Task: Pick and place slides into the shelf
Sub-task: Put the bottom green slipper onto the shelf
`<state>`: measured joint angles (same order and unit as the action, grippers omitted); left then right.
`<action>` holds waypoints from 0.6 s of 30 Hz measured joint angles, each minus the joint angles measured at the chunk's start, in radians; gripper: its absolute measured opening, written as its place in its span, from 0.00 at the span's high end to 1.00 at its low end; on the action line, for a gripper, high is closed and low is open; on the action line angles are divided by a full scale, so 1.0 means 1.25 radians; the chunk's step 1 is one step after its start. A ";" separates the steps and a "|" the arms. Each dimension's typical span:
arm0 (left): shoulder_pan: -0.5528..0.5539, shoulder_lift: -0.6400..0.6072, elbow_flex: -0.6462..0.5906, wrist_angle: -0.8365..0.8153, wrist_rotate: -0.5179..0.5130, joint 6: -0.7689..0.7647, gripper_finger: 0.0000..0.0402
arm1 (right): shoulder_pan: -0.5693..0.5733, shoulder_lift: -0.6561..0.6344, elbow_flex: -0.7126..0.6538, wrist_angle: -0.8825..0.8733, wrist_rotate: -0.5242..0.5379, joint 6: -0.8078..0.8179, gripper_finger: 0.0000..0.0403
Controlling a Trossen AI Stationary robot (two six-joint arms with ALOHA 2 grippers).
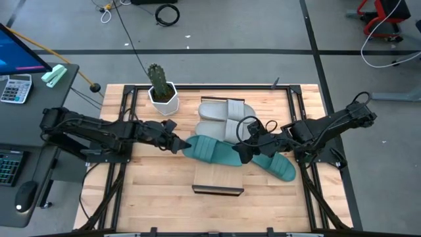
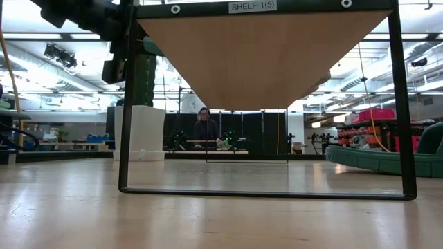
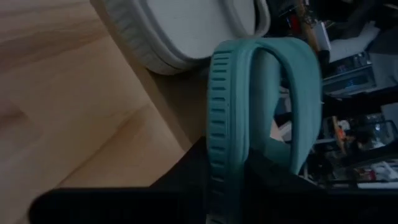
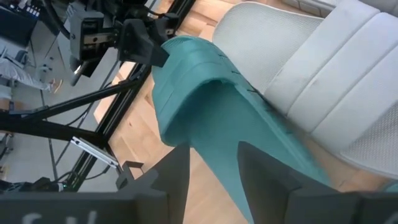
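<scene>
both arms are on the same teal slide [image 1: 209, 150], which sits crosswise over the shelf [image 1: 218, 179] just in front of the grey pair. left gripper [image 1: 176, 143] is at its left end; the left wrist view shows the slide [image 3: 249, 118] edge-on running into the fingers, so i read it as clamped on the sole rim, though the pads themselves are hidden. right gripper [image 1: 245, 149] is at the slide's other end; the right wrist view has both fingers [image 4: 177, 180] straddling the teal sole [image 4: 211, 106], spread fairly narrow, and it looks like a pinch, but contact isn't clear enough to call, so can't tell. the two light grey slides [image 1: 222, 120] already lie side by side on the far part of the shelf, between the potted cactus [image 1: 160, 89] and the right arm. second teal slide [image 1: 276, 164] lies on the tabletop [image 1: 158, 191], just beside the shelf's right edge and under the right arm. the low view only shows the shelf frame [image 2: 124, 104] and underside, a sliver of teal at the right, and a person far off in the room. step in hand, as i judge it: seating teal slide one on the shelf, roughly midway through the task. next move calls for squaring it to the board, toe to heel along the grey pair without nudging them, then letting go cleanly before going for the last teal one.
</scene>
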<state>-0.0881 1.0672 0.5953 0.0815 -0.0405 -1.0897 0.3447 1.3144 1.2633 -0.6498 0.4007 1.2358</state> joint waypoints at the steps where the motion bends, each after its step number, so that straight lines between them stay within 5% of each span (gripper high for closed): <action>1: -0.001 0.000 0.000 0.004 0.004 -0.003 0.87 | 0.000 0.000 0.000 0.000 0.000 0.000 0.65; 12: -0.039 0.000 0.000 0.026 0.021 -0.084 0.73 | 0.000 0.000 0.000 0.000 -0.001 -0.001 0.65; 18: -0.054 0.000 0.000 0.026 -0.003 -0.089 0.77 | 0.000 0.000 0.000 0.000 -0.001 -0.001 0.65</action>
<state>-0.1555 1.0668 0.5953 0.1143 -0.0445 -1.2011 0.3443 1.3144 1.2633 -0.6498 0.3992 1.2346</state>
